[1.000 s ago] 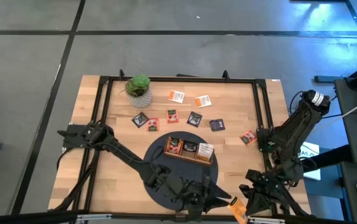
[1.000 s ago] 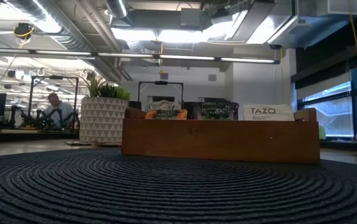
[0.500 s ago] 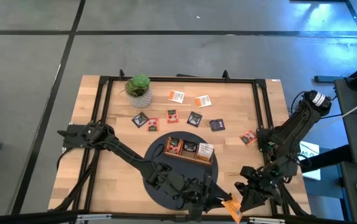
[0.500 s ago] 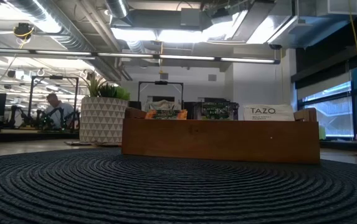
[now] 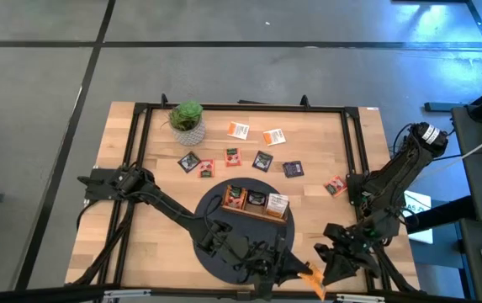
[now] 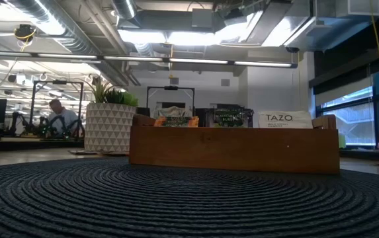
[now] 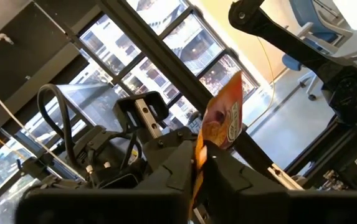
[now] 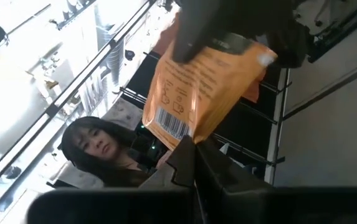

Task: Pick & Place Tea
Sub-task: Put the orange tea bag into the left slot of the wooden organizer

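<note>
Handover at the high view's bottom centre: both grippers' jaws pinched the orange packet (image 5: 312, 276); the right gripper (image 5: 323, 271) should release next

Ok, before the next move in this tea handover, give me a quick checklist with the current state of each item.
1. Left gripper closed on the orange tea packet: ok, the packet's edge sits between its fingers.
2. Right gripper released: not ok, it is shut on the same packet's other end.
3. Packet clear of the table: ok, it is held up between the two grippers at the near edge.
4. Wooden tray upright on the round mat: ok.
5. Room in the tray for another packet: cannot tell; all three parts already hold tea.
</note>
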Controlling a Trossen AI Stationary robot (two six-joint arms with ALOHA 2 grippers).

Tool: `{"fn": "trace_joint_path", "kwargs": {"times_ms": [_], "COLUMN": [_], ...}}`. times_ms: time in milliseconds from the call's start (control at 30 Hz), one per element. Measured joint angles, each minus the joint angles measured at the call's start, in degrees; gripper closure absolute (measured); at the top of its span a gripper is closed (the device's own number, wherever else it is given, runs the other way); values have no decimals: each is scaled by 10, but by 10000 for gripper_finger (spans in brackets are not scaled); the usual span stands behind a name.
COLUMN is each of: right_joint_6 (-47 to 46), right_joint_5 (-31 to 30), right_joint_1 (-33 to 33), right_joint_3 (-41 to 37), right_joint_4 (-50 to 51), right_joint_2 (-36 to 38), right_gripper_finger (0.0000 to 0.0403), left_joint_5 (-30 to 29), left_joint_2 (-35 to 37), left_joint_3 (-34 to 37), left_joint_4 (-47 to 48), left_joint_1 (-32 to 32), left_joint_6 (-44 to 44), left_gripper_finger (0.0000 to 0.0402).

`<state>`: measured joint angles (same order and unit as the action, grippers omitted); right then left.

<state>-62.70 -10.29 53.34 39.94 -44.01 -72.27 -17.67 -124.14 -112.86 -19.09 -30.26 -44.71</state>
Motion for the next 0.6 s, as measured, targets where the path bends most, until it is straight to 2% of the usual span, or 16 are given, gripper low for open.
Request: {"fn": "trace_joint_path", "kwargs": {"times_ms": [100,233,367,600], "right_joint_6": [22,45,55,127], "right_joint_5": [0,1,-2,-45], "right_joint_1": [0,0,0,-10], "right_joint_3": [0,0,0,0], "right_joint_4": [-8,-13,-5,17], "right_joint_2": [0,0,1,15], "right_gripper_finger": [386,371,363,362], "left_joint_5": [-1,-10,-48,-85], "left_joint_2": [0,0,1,39], "left_joint_3": [0,0,0,0], "left_joint_4": [0,0,6,122], "left_joint_1": [-1,-5,-14,-24], "left_joint_6": [4,6,20,104], "left_gripper_finger": [396,396,399,399]}}
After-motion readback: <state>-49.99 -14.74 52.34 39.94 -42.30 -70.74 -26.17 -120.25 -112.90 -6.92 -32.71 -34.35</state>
